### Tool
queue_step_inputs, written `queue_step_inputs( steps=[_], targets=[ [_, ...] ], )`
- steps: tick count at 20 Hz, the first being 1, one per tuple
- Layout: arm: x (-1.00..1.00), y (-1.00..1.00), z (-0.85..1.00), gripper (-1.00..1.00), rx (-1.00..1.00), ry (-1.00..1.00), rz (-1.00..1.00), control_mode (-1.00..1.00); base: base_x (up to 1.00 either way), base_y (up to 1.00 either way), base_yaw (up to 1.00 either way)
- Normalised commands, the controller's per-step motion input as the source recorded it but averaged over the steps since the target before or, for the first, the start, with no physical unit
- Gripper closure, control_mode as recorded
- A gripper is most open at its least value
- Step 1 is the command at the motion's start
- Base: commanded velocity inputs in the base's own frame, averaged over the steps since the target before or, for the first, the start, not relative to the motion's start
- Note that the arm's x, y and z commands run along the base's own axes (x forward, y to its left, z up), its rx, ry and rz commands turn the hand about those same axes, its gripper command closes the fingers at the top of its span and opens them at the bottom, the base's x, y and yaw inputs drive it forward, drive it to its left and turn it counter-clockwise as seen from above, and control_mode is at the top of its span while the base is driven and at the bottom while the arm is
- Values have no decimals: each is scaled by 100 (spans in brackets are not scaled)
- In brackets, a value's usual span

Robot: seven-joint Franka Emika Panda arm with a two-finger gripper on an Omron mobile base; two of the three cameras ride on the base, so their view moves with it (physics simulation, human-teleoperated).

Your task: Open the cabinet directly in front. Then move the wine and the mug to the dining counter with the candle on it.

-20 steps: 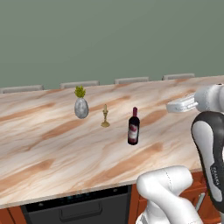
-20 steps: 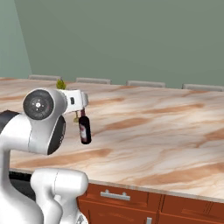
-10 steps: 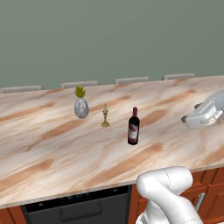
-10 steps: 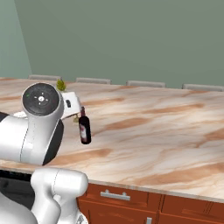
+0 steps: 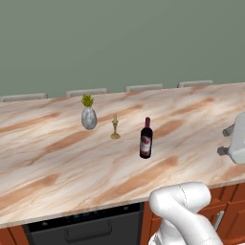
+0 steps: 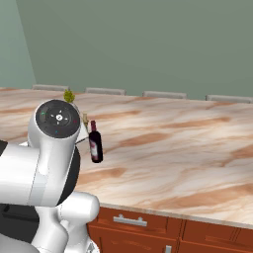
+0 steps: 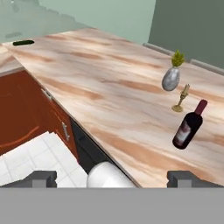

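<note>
The wine [image 5: 146, 139] stands upright on the dining counter [image 5: 57, 162], just right of the small brass candle [image 5: 115, 127]. From the right base view the wine [image 6: 95, 143] shows beside my arm, on the dining counter [image 6: 188, 148]. My gripper [image 5: 225, 140] hangs open at the counter's right end, well clear of the bottle. Its hand view looks back across the dining counter [image 7: 100, 83] at the wine [image 7: 189, 124] and the candle [image 7: 181, 98], and the gripper [image 7: 113, 179] has nothing between its fingertips [image 7: 41, 178]. The mug is out of view.
A grey egg-shaped vase [image 5: 88, 116] with a yellow-green plant stands left of the candle. Grey chair backs [image 5: 86, 92] line the counter's far edge. Reddish-brown base cabinets [image 6: 133, 222] and a dark appliance front [image 5: 81, 229] sit under the near edge. White floor tiles [image 7: 30, 153] lie beside them.
My arm has swung right and lowered, carrying the open hand away from the bottle toward the counter's right end. The wine, candle and vase have not moved.
</note>
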Motion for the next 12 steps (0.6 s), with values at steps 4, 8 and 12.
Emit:
queue_step_inputs(
  steps=[4, 8, 12],
  targets=[
    [0, 0, -30, -100, 0, 0, 13, -100, 0, 0, 0],
    [0, 0, -22, -100, 0, -3, 8, -100, 0, 0, 0],
    [0, 0, -22, -100, 0, -11, 6, -100, 0, 0, 0]
  ],
)
